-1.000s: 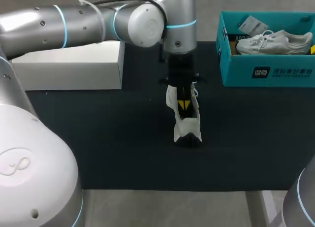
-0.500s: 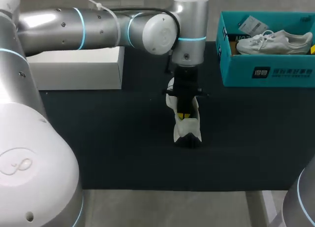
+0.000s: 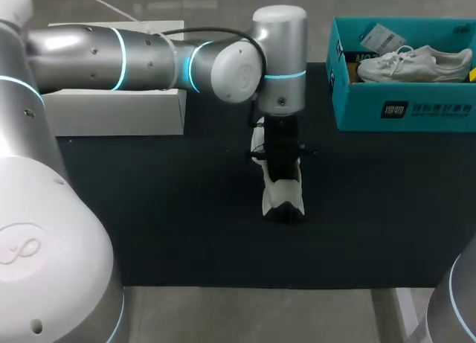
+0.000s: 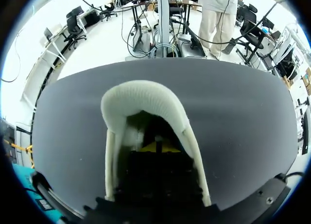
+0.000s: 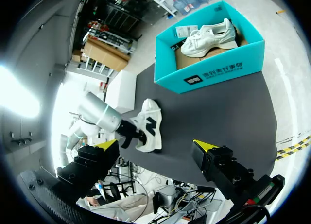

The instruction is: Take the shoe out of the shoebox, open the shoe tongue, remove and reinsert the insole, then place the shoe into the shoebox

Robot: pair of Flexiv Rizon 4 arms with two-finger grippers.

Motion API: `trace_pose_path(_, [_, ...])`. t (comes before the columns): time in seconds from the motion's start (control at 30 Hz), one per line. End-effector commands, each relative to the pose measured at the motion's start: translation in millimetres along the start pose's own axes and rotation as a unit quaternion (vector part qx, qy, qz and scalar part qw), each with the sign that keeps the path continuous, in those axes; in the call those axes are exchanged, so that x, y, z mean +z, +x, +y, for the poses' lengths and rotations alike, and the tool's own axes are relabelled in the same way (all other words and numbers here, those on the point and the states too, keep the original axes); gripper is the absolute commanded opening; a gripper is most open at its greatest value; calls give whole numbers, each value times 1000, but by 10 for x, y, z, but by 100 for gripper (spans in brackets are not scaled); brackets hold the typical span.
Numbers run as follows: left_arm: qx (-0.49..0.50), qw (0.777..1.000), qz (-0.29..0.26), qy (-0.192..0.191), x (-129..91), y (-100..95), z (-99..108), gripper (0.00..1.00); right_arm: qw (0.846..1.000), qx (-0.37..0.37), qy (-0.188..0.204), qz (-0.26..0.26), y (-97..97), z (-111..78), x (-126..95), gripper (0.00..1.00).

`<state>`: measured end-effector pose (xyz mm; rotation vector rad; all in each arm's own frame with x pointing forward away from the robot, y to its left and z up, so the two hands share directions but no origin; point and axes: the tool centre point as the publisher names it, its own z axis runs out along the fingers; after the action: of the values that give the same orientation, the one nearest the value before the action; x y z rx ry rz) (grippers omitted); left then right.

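Since our left hand (image 4: 158, 147) is sunk deep inside the shoe (image 3: 282, 196), only a sliver of yellow tip shows in the left wrist view. We cannot tell if the fingers are apart or pinched on the insole, and the insole itself is not clear to see. The shoe stands on its sole at the centre of the bench (image 3: 186, 231), with the left arm coming in from 9 o'clock and dropping into the opening. Our right hand (image 5: 155, 145) hangs off toward 5 o'clock, fingers wide apart, nothing in them, well apart from the shoe.

Main risk, as we judge it: nothing pins the shoe down. If the left hand pulls up on the insole, the whole shoe may lift with it, tip, or skid across the bench.

Second risk: a grip we cannot confirm. A shallow pinch could slip off, or fold the insole so it jams on reinsertion.

Third: the fingers could snag the tongue or collar on the way out and drag the shoe over.

The shoebox (image 3: 401, 109) at 1 o'clock already holds a second shoe (image 3: 413, 64), so room for the return is tight. The white box (image 3: 111, 112) at 10 o'clock is close under the left arm, so a sweep could clip it.
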<state>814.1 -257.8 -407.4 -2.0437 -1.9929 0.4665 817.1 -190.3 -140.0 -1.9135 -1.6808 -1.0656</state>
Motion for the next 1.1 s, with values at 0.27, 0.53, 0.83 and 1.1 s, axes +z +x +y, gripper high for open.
trace_pose_path(0.27, [11, 1000, -14, -15, -302, -17, -6, 0, 1000, 0, 0, -1, 0, -7, 3, 100])
trace_pose_path(0.53, [19, 1000, 4, 21, 62, 84, -131, 0, 1000, 0, 0, -1, 0, -7, 3, 100])
trace_pose_path(0.83, [6, 1000, -4, 0, 168, 13, 3, 0, 1000, 0, 0, -1, 0, -7, 3, 100])
trace_pose_path(1.1, [24, 999, -17, -27, -227, 28, 2, 0, 1000, 0, 0, -1, 0, -7, 3, 100])
